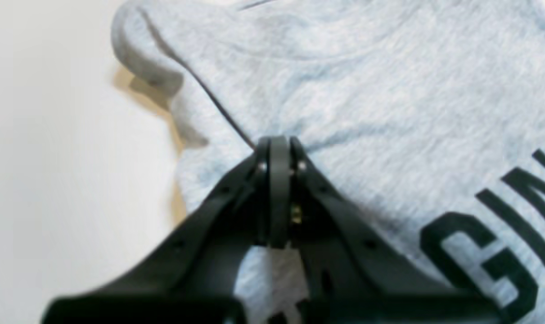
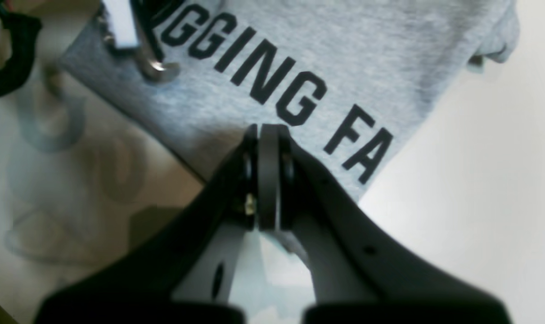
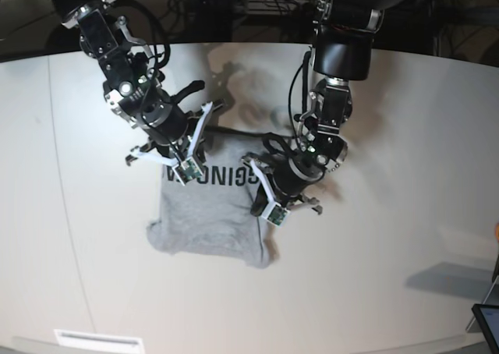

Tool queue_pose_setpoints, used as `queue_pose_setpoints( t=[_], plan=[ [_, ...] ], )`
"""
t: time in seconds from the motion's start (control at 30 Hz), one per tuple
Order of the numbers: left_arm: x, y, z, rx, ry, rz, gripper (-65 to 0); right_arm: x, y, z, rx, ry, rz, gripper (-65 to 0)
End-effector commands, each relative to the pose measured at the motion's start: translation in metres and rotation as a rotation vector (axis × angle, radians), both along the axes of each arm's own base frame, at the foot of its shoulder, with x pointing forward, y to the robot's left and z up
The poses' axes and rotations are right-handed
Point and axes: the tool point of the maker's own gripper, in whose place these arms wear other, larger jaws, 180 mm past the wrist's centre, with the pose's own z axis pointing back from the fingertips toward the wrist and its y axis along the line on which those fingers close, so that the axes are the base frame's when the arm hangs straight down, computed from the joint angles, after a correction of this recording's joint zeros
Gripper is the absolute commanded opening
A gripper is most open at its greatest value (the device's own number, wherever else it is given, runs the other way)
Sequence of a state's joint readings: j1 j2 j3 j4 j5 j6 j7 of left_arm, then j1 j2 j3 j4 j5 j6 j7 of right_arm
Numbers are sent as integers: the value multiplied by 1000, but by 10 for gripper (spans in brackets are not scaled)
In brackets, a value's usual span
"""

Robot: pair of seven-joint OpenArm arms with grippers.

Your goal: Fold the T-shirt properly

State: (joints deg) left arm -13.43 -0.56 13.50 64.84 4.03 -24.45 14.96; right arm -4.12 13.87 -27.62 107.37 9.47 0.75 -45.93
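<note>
Shirt: grey T-shirt [image 3: 207, 225] lay mid-table, print side up, already narrowed; far edge flat on the table under both arms, near end w/ sleeve lumps flat.
Left gripper: left gripper [image 1: 279, 148] sat on the scene's right; jaws together, tips at a crease in the cloth near the shoulder. Looked empty, but the grip itself wasn't visible.
Right gripper: right gripper [image 2: 267, 135] on the scene's left; jaws together at the shirt's edge just beside the lettering. Again empty, well above the cloth.
Step in hand (judgement): appeared to be moving the empty left gripper over the flat shirt while the right one stayed still.
Doing a cross fold well: keep both arms level & moving at the same pace so the edge stays straight; hold cloth taut betw. them, no sag; lay it square on the near hem before letting go; tuck the sleeve bump [image 1: 141, 58] or it'll bulge out.
Writing: black block caps, right wrist view read "GGING FA" [image 2: 277, 85]; left wrist view only part letters.
Table: white table [image 3: 390, 136], nothing else near the shirt.
</note>
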Motion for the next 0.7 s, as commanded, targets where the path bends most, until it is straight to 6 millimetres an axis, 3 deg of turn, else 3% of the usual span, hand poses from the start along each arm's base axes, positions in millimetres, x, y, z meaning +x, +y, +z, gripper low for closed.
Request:
queue_pose_setpoints(
  t=[0.0,0.1,0.3,0.4,0.47,0.67],
  plan=[
    [8,3,10,18,-25,6,-648,10,3,15,24,-54,-3,-650],
    [12,2,31,13,-80,4,-648,10,6,16,28,-55,2,-650],
    [23,-4,92,-4,-243,-5,-648,9,5,16,31,-59,-1,-650],
    [16,4,112,-13,-299,18,-648,10,5,21,35,-75,2,-650],
    [7,18,120,-20,-326,56,-648,13,7,32,62,-123,6,-650],
    [-40,53,118,-9,-403,68,-648,19,8,56,164,-305,11,-650]
  ],
)
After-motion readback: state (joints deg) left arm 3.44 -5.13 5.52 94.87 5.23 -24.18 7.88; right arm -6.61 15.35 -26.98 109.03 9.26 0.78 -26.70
